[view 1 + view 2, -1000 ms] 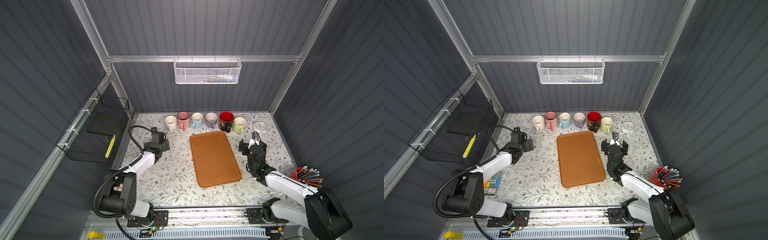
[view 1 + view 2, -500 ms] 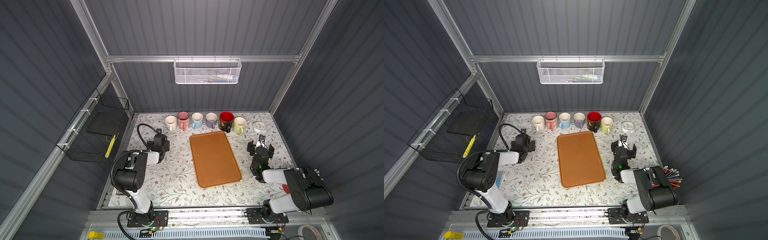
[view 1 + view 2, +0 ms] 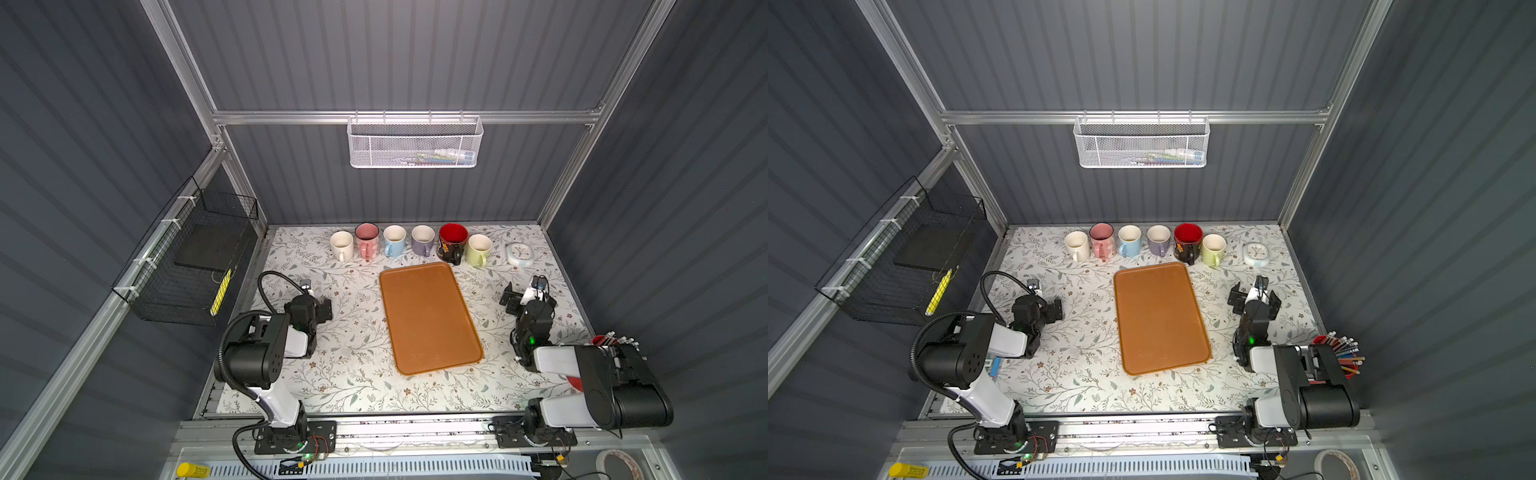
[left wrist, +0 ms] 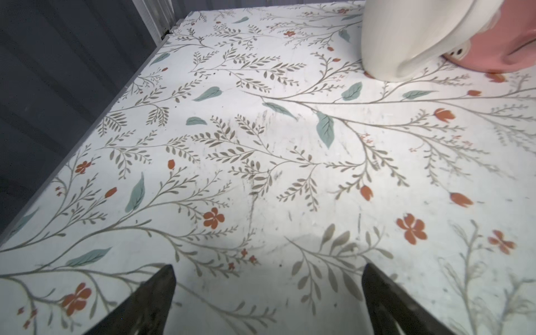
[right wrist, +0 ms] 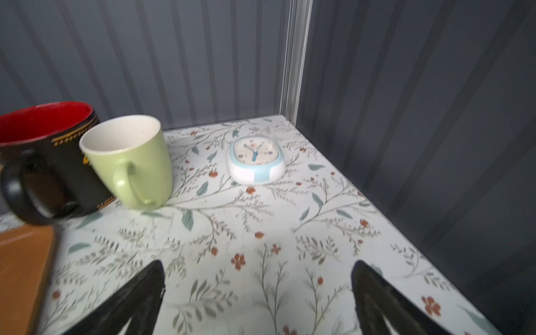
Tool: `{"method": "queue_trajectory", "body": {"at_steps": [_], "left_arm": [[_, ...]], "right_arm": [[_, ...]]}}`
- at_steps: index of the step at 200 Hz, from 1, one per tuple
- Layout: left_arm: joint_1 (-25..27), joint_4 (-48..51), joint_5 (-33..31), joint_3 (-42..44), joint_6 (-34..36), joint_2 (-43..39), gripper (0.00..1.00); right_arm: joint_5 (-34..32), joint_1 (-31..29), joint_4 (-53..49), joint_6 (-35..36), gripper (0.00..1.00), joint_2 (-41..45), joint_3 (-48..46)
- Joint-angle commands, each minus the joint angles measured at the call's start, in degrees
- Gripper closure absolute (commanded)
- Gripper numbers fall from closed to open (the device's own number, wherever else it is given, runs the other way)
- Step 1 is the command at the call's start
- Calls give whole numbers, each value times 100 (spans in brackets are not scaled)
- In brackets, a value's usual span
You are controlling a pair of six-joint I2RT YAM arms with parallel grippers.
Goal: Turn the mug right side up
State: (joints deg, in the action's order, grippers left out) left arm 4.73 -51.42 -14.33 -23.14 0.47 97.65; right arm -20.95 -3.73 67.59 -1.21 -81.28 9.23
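I have both arms folded near their bases, one on either side of the tray (image 3: pixel 428 316), which lies in the middle of the table (image 3: pixel 353 374).

The left gripper (image 3: pixel 321 309) sits left of the tray, well apart from it and low over the cloth. In its wrist view the fingers (image 4: pixel 156 293) stand wide, with only floral pattern between them. The right gripper (image 3: pixel 528 296) sits right of the tray, level with its far half. I read its jaws as wide too and holding nothing, since its wrist view shows bare table between the dark fingertips (image 5: pixel 374 290).

Six mugs stand in a row just behind the tray's far edge. From left to right they are the white mug (image 3: pixel 341 245), pink mug (image 3: pixel 367 241), blue mug (image 3: pixel 394 240), purple mug (image 3: pixel 422 239), red mug (image 3: pixel 453 241) and green mug (image 3: pixel 478 248). In both top views each one shows its mouth upward, with its handle turned toward the tray side. The red mug, black outside, stands just beside the tray's far right corner. Neither gripper touches a mug.

A clock (image 3: pixel 519 253) lies face up behind and right of the tray, past the green mug. A pen cup (image 3: pixel 1341 353) stands well right of the tray, beside the right arm.
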Motion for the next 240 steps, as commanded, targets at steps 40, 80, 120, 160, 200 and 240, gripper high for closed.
{"method": "queue_trajectory", "body": {"at_steps": [40, 80, 120, 160, 200, 240], "left_arm": [[-86, 67, 553, -448, 84, 70, 0], [-85, 54, 555, -446, 86, 70, 0], [-86, 30, 548, -425, 85, 64, 0], [-86, 18, 552, -424, 83, 69, 0], [-84, 12, 545, -423, 84, 70, 0], [-86, 20, 545, -427, 85, 70, 0]], "right_arm": [[643, -130, 1490, 460, 1, -697, -72], [2392, 916, -1380, -332, 1, -228, 1027], [2265, 830, -1176, -252, 1, -237, 941], [2212, 779, -1186, -213, 1, -228, 947], [2211, 777, -1187, -213, 1, -231, 949], [2227, 785, -1205, -219, 1, -237, 950]]}}
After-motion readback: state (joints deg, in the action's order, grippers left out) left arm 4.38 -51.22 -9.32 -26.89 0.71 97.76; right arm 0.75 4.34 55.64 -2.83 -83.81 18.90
